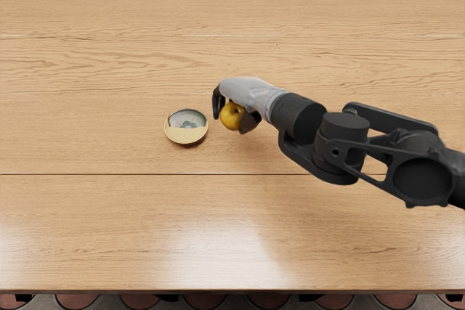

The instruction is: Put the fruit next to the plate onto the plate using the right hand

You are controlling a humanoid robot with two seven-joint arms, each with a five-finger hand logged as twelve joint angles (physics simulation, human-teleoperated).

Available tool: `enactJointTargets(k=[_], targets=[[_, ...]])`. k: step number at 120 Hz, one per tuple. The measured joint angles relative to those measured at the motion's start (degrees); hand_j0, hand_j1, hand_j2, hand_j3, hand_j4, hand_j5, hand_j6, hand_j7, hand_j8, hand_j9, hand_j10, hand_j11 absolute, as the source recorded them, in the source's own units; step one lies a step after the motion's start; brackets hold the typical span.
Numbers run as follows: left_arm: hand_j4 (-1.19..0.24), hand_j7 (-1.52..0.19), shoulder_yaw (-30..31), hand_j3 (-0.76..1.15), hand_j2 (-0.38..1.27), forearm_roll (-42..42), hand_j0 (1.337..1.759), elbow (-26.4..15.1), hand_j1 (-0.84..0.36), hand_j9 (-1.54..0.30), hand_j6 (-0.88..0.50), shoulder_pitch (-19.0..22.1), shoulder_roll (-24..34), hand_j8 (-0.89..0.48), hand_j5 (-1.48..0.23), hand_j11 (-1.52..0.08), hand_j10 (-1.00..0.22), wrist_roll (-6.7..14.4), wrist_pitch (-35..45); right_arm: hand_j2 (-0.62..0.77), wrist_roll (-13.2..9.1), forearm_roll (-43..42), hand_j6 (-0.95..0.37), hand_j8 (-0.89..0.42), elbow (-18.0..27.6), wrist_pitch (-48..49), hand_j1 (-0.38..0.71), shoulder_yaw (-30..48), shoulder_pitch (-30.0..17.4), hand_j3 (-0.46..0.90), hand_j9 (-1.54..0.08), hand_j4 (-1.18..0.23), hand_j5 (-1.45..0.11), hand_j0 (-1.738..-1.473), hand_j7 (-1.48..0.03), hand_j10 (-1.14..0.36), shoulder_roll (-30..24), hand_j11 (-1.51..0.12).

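Observation:
A small round plate (186, 126) with a yellow rim and a grey patterned middle lies on the wooden table, left of centre. Just to its right, a yellow fruit (232, 115) sits inside my right hand (234, 109), whose grey palm and dark fingers curl around it. The right arm comes in from the picture's right edge, dark and bulky. The fruit is a short gap away from the plate's right rim. Whether the fruit rests on the table or hangs slightly above it I cannot tell.
The wooden table (109, 215) stretches wide on every side. A grey wall runs along the far edge. The right arm's elbow and forearm (363, 150) cover the table to the right of the fruit.

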Motion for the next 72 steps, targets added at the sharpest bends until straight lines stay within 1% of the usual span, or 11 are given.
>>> enactJointTargets(k=[20, 39, 48, 58, 72], targets=[[-0.02, -0.02, 0.0, 0.00, 0.00, 0.0, 1.658, 0.0, 0.33, -0.02, -0.02, 0.0, 0.0, -0.02, -0.02, -0.02, -0.02, 0.0, 0.0, 0.11, 0.0, 0.0, -0.45, -0.43, -6.4, 0.2, 0.23, 0.0, 2.2, 0.00, -0.94, -0.67, -0.94, -1.653, -0.90, -0.67, 7.5, -0.93], [-0.02, -0.02, 0.0, 0.00, 0.00, 0.0, 1.658, 0.0, 0.33, -0.02, -0.02, 0.0, 0.0, -0.02, -0.02, -0.02, -0.02, 0.0, 0.0, 0.20, 0.0, -0.1, -0.45, -0.43, -12.7, 0.1, 0.26, -0.1, 3.6, 0.00, -0.94, -0.67, -0.95, -1.655, -0.91, -0.67, 13.3, -0.93], [-0.02, -0.02, 0.0, 0.00, 0.00, 0.0, 1.658, 0.0, 0.33, -0.02, -0.02, 0.0, 0.0, -0.02, -0.02, -0.02, -0.02, 0.0, 0.0, 0.18, 0.0, -0.2, -0.45, -0.44, -15.7, -0.1, 0.25, -0.4, 4.1, 0.00, -0.94, -0.68, -0.95, -1.654, -0.91, -0.67, 14.6, -0.93], [-0.02, -0.02, 0.0, 0.00, 0.00, 0.0, 1.658, 0.0, 0.33, -0.02, -0.02, 0.0, 0.0, -0.02, -0.02, -0.02, -0.02, 0.0, 0.0, 0.12, 0.0, -0.3, -0.45, -0.44, -18.3, -0.3, 0.23, -0.5, 4.6, 0.00, -0.93, -0.69, -0.95, -1.652, -0.92, -0.68, 15.4, -0.93], [-0.02, -0.02, 0.0, 0.00, 0.00, 0.0, 1.658, 0.0, 0.33, -0.02, -0.02, 0.0, 0.0, -0.02, -0.02, -0.02, -0.02, 0.0, 0.0, 0.12, 0.0, -0.5, -0.44, -0.44, -23.4, -0.5, 0.24, -0.7, 5.2, 0.00, -0.94, -0.71, -0.95, -1.651, -0.93, -0.68, 15.7, -0.94]])
